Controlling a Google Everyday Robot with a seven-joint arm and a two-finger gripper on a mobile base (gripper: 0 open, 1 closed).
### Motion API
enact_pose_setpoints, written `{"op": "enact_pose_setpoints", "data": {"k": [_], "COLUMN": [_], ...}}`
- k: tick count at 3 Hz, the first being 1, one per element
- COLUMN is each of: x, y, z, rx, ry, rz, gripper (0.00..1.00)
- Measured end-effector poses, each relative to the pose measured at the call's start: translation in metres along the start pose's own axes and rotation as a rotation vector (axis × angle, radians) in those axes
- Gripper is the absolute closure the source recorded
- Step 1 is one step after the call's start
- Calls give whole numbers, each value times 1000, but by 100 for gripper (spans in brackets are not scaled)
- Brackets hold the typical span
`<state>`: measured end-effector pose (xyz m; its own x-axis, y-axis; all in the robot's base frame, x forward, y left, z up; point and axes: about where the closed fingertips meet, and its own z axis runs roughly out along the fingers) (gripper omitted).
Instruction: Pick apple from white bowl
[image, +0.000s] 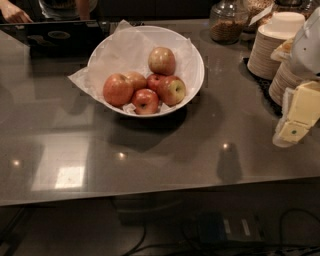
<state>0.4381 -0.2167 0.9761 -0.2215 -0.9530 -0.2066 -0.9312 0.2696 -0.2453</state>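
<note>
My gripper (294, 127) hangs at the right edge of the view, over the grey counter (165, 155) (spread or pressed together, I cannot tell). The apple (118, 89) lies well to the gripper's left, in the near-left part of the white bowl (196, 62), resting on crinkled paper (122, 47) and against a smaller apple (136, 79). Stacked paper dishes (264, 50) stand just behind the gripper, and a glass jar (226, 22) sits farther back, to its left.

glass jar (227, 22), stacked paper dishes (270, 47), laptop (60, 36)
</note>
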Motion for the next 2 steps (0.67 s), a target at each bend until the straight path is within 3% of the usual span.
{"op": "enact_pose_setpoints", "data": {"k": [2], "x": [-10], "y": [-3], "z": [2], "rx": [4], "ry": [-16], "rz": [-14], "gripper": [0]}}
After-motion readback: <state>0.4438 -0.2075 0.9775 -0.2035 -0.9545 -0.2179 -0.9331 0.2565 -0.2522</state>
